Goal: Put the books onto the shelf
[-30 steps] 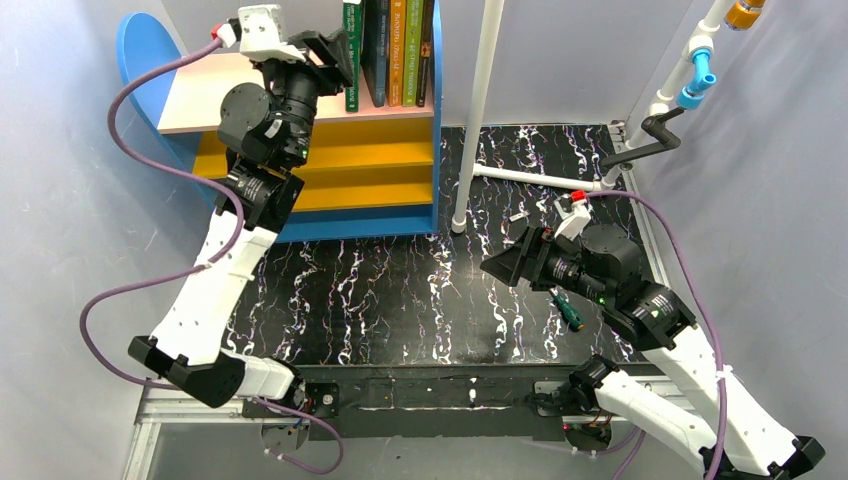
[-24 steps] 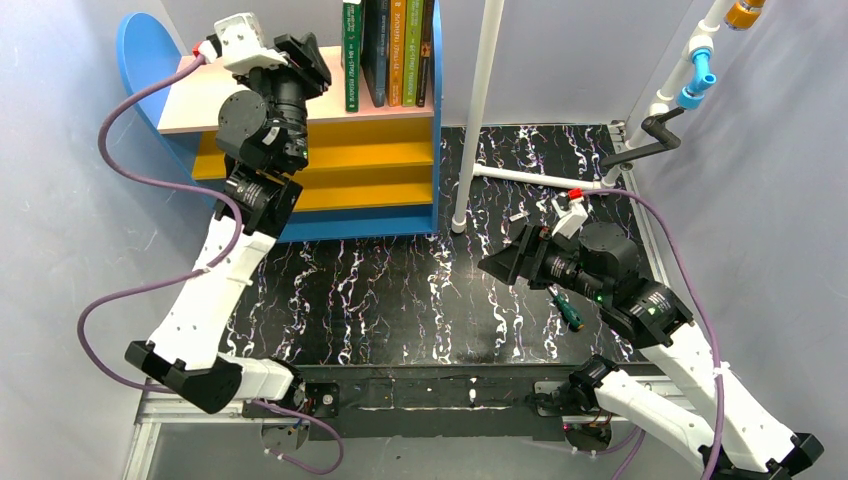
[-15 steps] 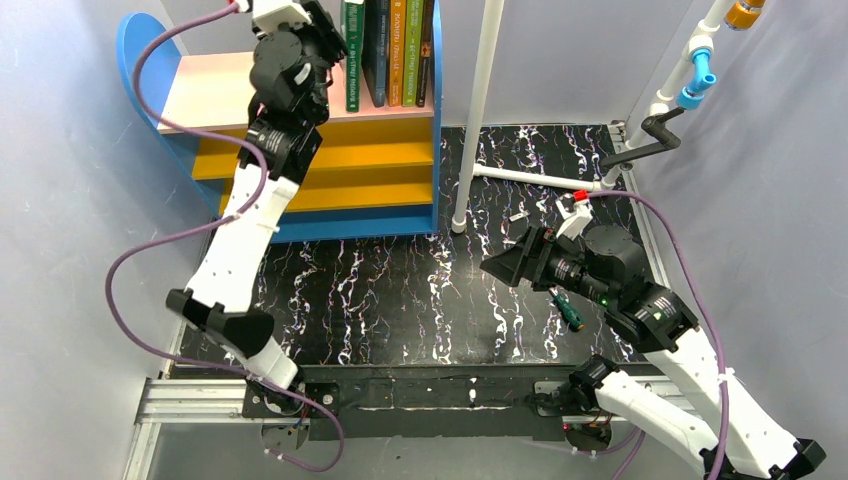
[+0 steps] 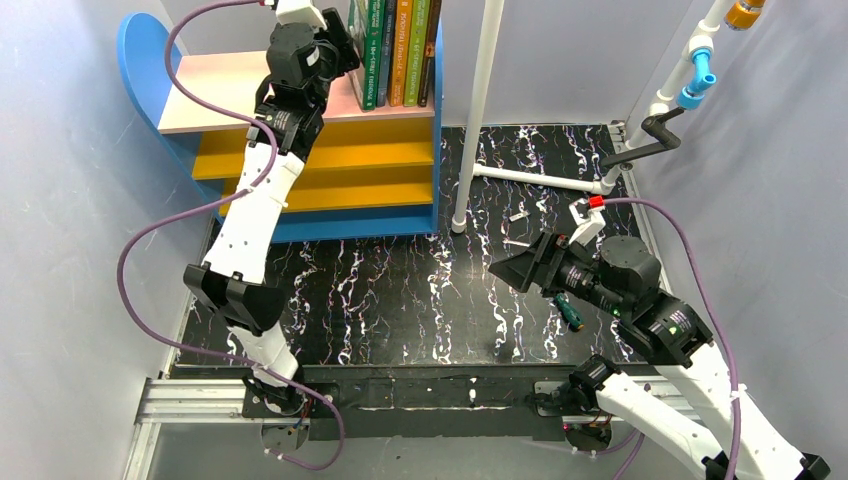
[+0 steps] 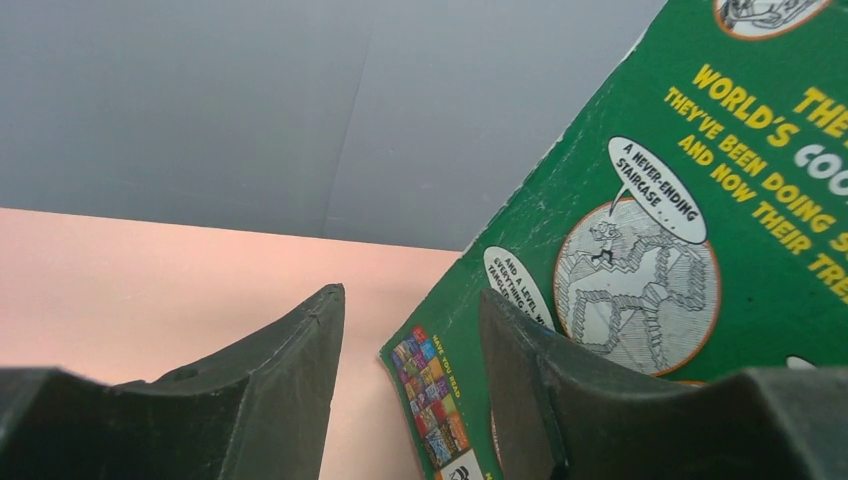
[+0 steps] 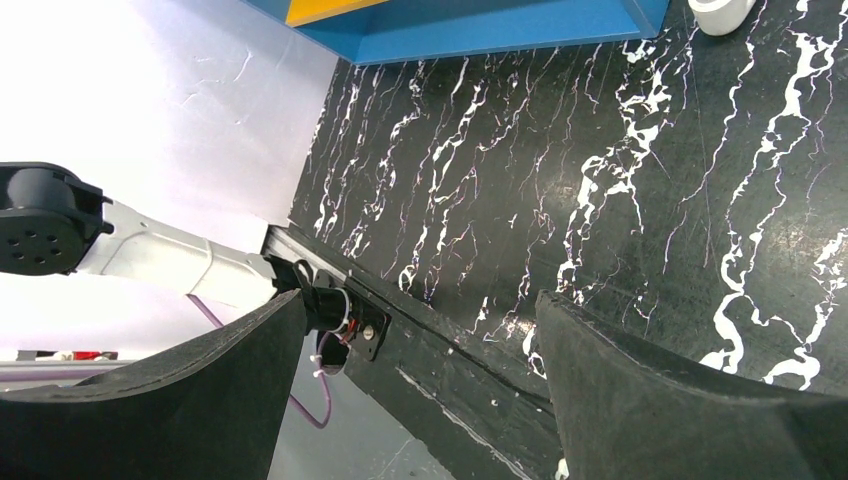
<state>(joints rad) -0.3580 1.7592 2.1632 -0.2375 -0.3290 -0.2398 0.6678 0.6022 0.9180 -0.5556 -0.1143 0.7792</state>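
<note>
The books (image 4: 395,45) are being carried in a row by the shelf (image 4: 340,165), on its pink top board (image 4: 205,95) at the right end (spines facing the arms). The leftmost green book (image 5: 690,230) is being shown tilted in the left wrist view, its lower corner lying just beyond the gap of the left tool (image 5: 410,300). That tool is being held partly open, with nothing being clamped between its fingers; pink board is being seen through the gap. The right tool (image 6: 420,305) is being held wide apart and empty above the black marbled worktop (image 4: 400,290), near a green-handled screwdriver (image 4: 571,316) lying there.
</note>
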